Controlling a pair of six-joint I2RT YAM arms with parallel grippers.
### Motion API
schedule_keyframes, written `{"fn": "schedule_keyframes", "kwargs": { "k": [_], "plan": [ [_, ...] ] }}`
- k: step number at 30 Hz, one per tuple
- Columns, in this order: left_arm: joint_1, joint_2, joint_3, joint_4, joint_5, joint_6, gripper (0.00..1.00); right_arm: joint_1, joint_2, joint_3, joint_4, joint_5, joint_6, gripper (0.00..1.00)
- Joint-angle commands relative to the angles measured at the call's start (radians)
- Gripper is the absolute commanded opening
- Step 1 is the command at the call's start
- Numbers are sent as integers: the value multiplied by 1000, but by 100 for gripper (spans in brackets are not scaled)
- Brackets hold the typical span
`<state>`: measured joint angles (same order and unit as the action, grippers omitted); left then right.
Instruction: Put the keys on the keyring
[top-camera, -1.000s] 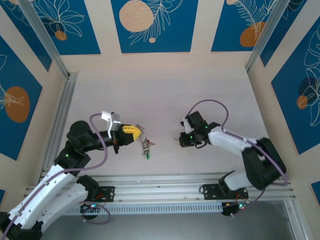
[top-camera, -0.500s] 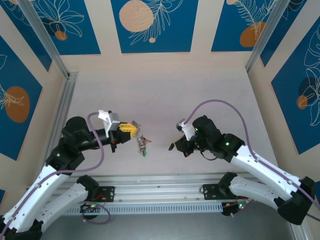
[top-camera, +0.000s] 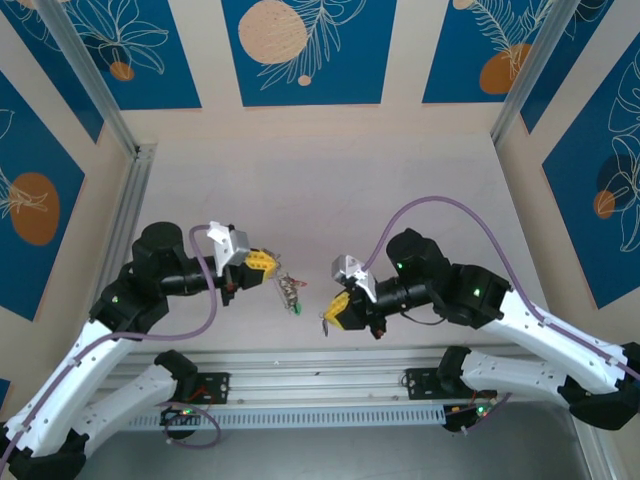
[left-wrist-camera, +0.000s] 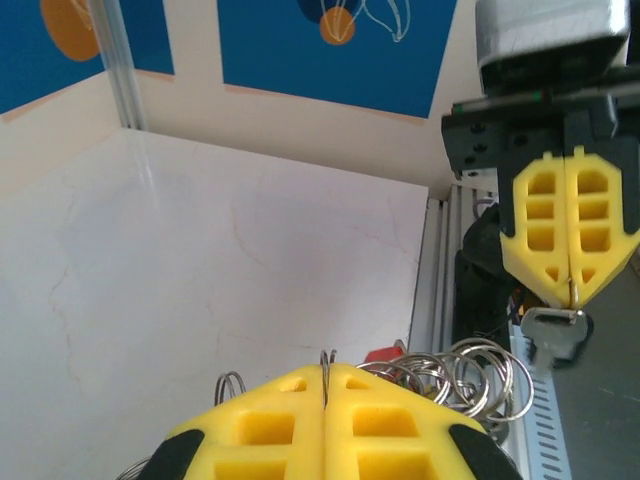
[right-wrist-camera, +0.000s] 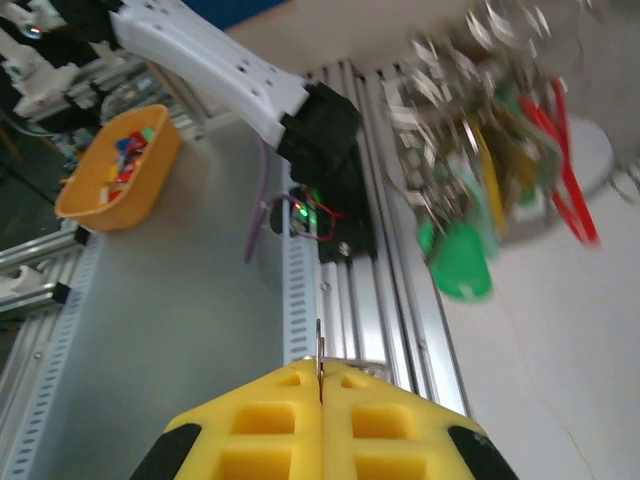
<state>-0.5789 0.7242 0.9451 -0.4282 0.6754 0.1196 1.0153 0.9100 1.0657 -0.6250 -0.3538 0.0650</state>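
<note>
Keyring bunch hangs left of centre in the top view, with one key held just to its right.

Thin grey metal keyring (top-camera: 290, 290), fringed with small loops and green- and red-headed keys, dangles clamped in the left end effector (top-camera: 270, 266). A small silver key (left-wrist-camera: 553, 335) is pinched at the tips of the right end effector (top-camera: 331, 314), near the bunch but apart from it. Likely light, stiff, slippery and prone to swinging; best gripped at the rim, key by its head. Pale bench (top-camera: 330, 190) lies open above; grey aluminium rail (top-camera: 330, 362) crowds the lower edge.
</note>
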Motion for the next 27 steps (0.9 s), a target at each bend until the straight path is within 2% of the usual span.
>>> {"fn": "schedule_keyframes", "kwargs": {
  "k": [1, 12, 27],
  "plan": [
    [-6, -14, 44, 10, 81, 53, 0, 7, 53, 63, -18, -96, -73, 0],
    [-13, -23, 44, -27, 142, 92, 0, -44, 210, 311, -57, -224, -79, 0],
    [-44, -35, 47, -37, 133, 98, 0, -76, 335, 362, -82, -211, -60, 0]
  ]
}}
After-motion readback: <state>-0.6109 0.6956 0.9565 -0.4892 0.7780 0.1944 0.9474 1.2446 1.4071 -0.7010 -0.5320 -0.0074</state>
